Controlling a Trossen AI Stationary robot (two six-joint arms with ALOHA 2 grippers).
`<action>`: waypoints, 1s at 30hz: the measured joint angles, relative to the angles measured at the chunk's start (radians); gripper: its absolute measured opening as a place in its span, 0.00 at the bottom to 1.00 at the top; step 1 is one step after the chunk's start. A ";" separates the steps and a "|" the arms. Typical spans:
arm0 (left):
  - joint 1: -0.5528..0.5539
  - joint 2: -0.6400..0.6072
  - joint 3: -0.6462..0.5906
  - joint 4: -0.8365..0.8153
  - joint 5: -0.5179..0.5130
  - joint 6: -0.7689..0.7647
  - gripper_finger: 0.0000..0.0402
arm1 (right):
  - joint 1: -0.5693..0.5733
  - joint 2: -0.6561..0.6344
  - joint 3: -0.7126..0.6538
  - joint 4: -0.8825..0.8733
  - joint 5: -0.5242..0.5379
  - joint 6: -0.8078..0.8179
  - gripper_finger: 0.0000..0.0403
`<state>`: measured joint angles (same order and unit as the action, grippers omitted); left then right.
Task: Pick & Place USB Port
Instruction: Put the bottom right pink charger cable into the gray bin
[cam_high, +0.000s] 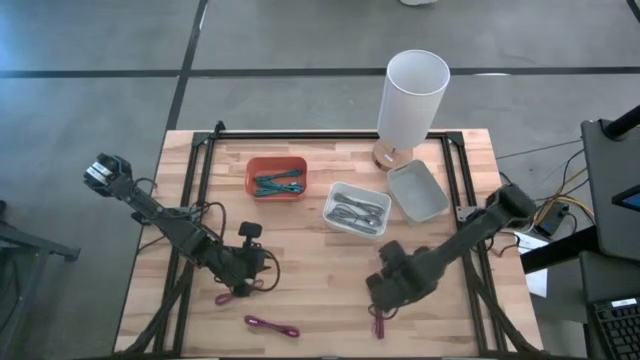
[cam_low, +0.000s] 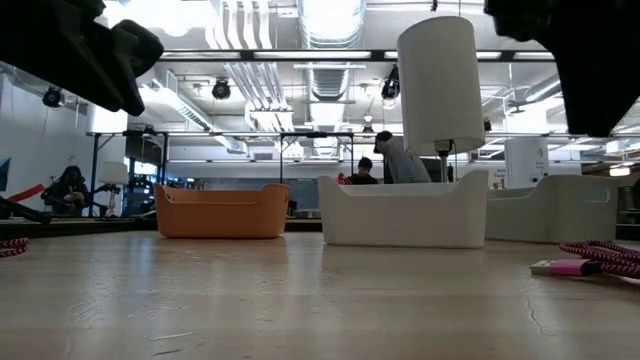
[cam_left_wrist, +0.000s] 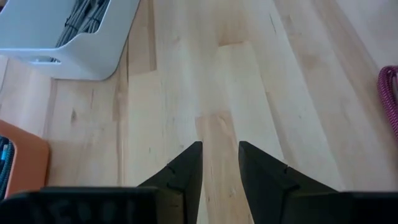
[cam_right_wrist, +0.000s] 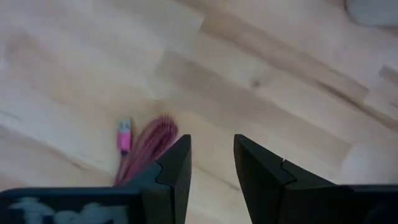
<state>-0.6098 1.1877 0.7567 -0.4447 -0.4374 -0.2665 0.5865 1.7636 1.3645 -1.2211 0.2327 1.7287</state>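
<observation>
Right tool (cam_right_wrist: 211, 158) open, empty, beside pink USB cable (cam_right_wrist: 140, 152)

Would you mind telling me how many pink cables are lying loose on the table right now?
3: one pink cable beneath the left gripper, one near the front edge, one under the right gripper.

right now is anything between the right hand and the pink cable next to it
Nothing visible. The right hand is open over bare wood, and the pink cable lies just beside its fingers with no object between them. The bins sit farther back on the table.
</observation>
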 joint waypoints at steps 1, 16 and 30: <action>0.000 0.000 0.000 0.008 0.000 0.001 0.29 | 0.000 -0.037 -0.034 0.021 0.015 0.026 0.29; 0.000 0.000 -0.011 0.025 -0.001 0.002 0.29 | 0.013 -0.049 -0.352 0.640 0.024 0.118 0.23; 0.000 0.000 -0.010 0.026 -0.001 0.001 0.29 | 0.016 0.006 -0.242 0.465 0.010 0.123 0.32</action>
<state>-0.6098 1.1881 0.7464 -0.4189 -0.4385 -0.2657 0.6029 1.7693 1.1221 -0.7556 0.2429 1.8520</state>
